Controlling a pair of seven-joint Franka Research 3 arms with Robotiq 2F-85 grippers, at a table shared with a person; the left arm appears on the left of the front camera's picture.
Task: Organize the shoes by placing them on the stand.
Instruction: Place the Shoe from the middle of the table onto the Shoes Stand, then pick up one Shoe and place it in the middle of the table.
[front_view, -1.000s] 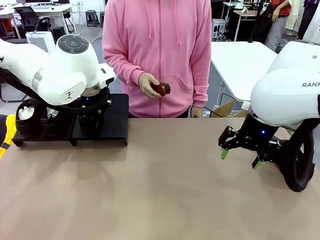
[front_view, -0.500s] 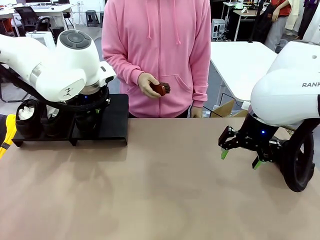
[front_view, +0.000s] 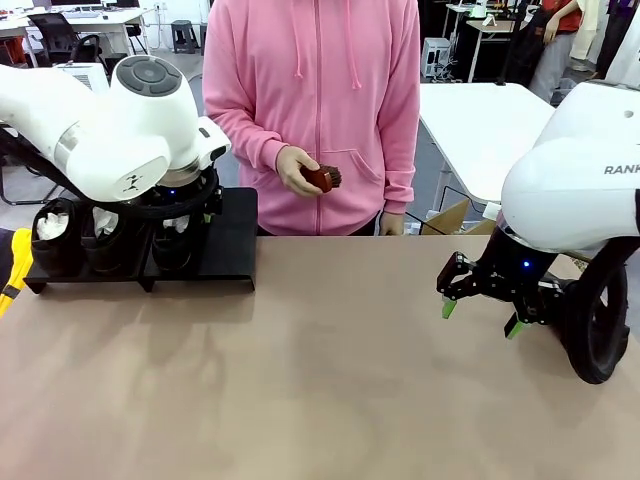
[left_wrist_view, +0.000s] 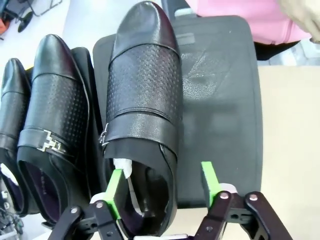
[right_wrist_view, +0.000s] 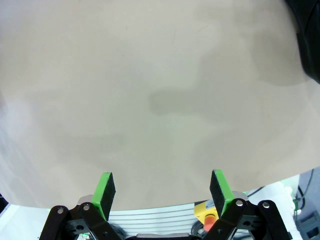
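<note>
Since a second ago my left arm has risen slightly above the stand (front_view: 225, 240), and my left gripper (left_wrist_view: 162, 182), then clamped on a shoe, now has its pads spread. In the left wrist view one green pad (left_wrist_view: 116, 186) sits inside the heel opening of that shoe (left_wrist_view: 144, 100) against its side wall; the other pad (left_wrist_view: 209, 179) stands clear of the shoe's outer side, over bare stand surface. I find no grip: the shoe rests flat on the right platform, toe pointing toward the person (front_view: 315, 110). Two further shoes lie just beside it: a second shoe (left_wrist_view: 52, 120) with a metal buckle, and a third (left_wrist_view: 11, 110) at the picture edge. From the front all three stand in a row on the stand at the table's (front_view: 330, 370) far left. My right gripper (front_view: 478, 318) hangs above bare tabletop at the right, jaws wide apart, nothing between them. The person holds a small reddish-brown brush (front_view: 322, 178) in one hand.
</note>
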